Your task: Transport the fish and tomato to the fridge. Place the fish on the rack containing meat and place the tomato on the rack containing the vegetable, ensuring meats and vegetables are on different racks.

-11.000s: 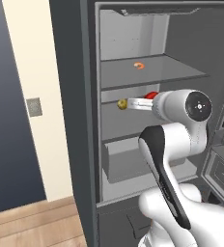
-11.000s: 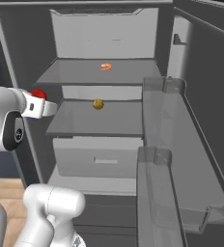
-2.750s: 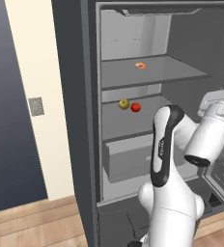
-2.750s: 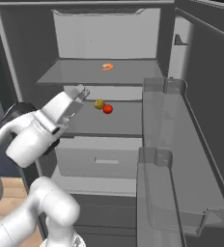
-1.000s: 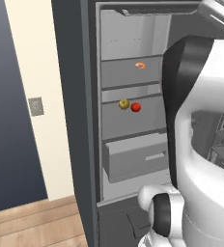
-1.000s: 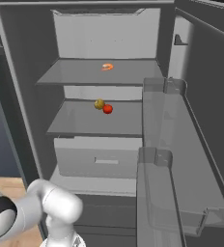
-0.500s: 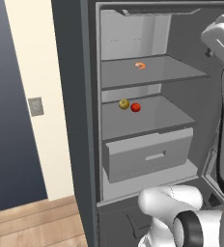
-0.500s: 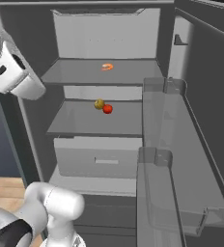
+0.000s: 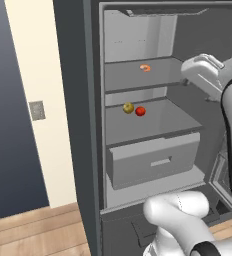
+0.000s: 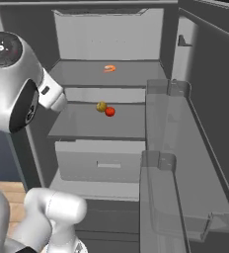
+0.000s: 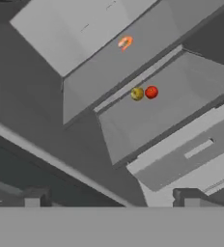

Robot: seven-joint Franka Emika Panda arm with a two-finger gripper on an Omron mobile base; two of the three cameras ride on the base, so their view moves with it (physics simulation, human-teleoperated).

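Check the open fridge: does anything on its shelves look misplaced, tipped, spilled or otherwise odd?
Nothing stands out. In the fridge the meat lies alone on the upper shelf. The tomato sits beside the vegetable on the shelf below. The drawer is pushed in. No spill or damage shows.

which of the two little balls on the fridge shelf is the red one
The tomato, the ball on the right of the pair in the left base view. Its neighbour, touching or nearly so, is the yellow-green vegetable.
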